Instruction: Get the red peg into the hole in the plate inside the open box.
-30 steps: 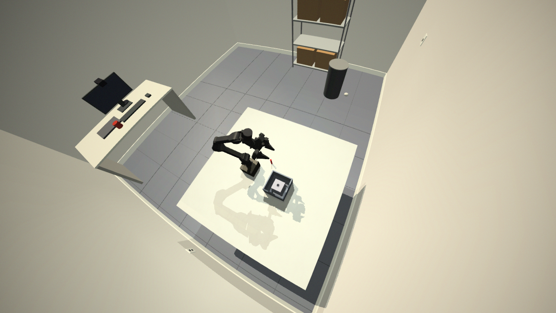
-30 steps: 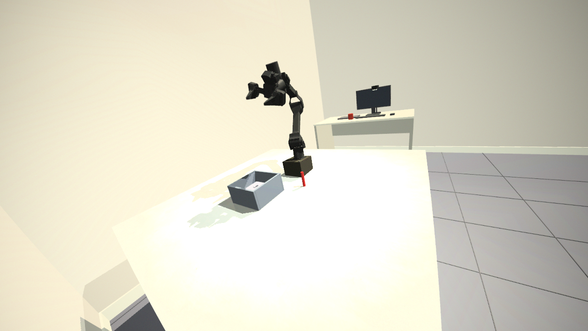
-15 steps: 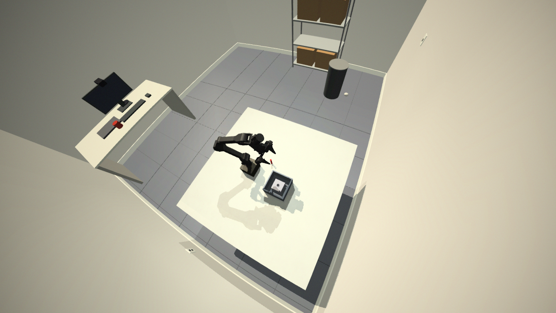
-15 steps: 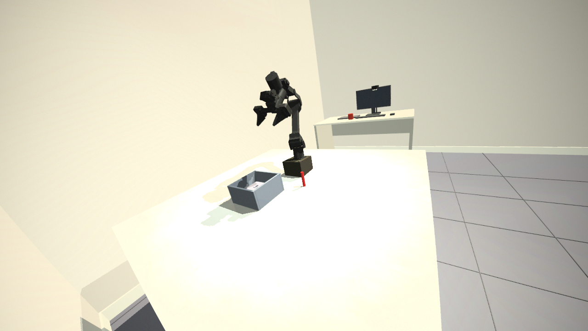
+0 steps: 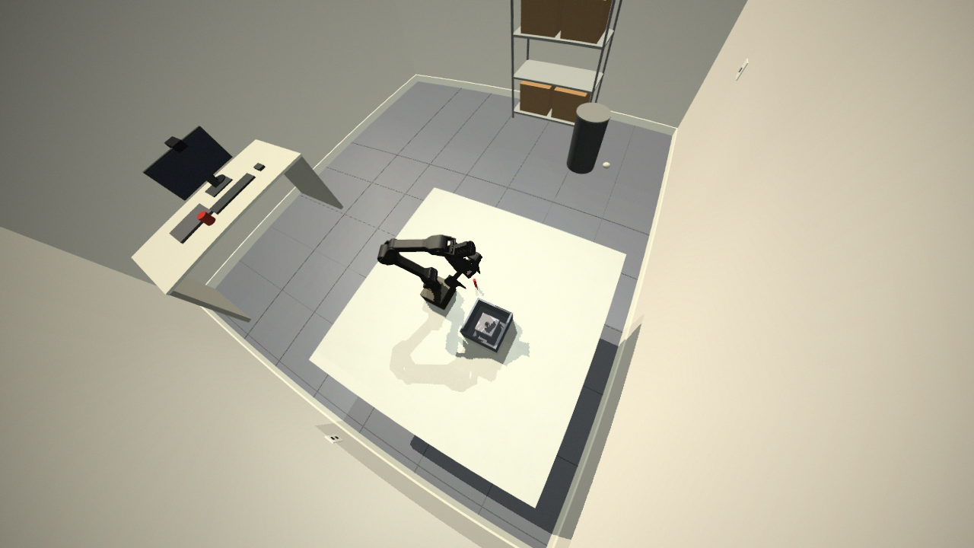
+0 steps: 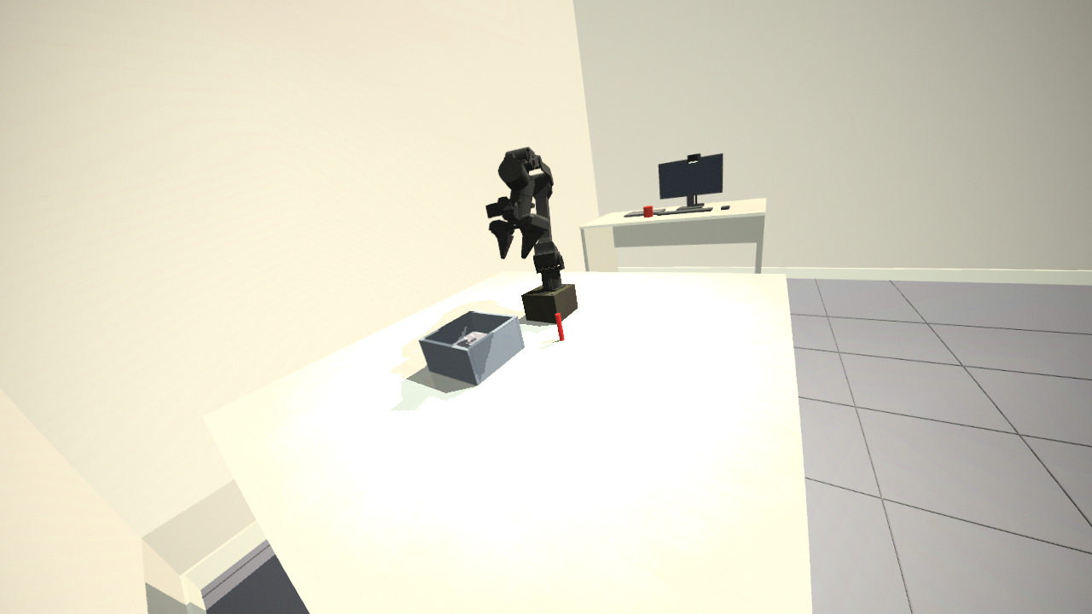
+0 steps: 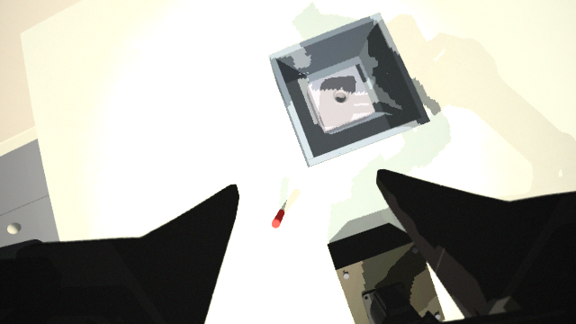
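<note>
The tool (image 5: 472,277) (image 6: 512,257) (image 7: 307,183) is released, fingers spread and pointing down, high above the bench (image 5: 381,340) (image 6: 648,427) (image 7: 180,112); the red peg (image 5: 475,282) (image 6: 560,327) (image 7: 278,219) stands upright on it, between the arm's base (image 5: 442,304) (image 6: 539,307) (image 7: 344,261) and open box (image 5: 498,345) (image 6: 500,355) (image 7: 289,107), near both; the black arm (image 5: 409,245) (image 6: 543,190) folds back over itself

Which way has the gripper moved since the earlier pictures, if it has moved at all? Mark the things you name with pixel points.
Yes: in the exterior view, the gripper (image 5: 471,278) (image 6: 513,257) (image 7: 307,183) has come down, nearer the height of the arm's base (image 6: 538,307).
</note>
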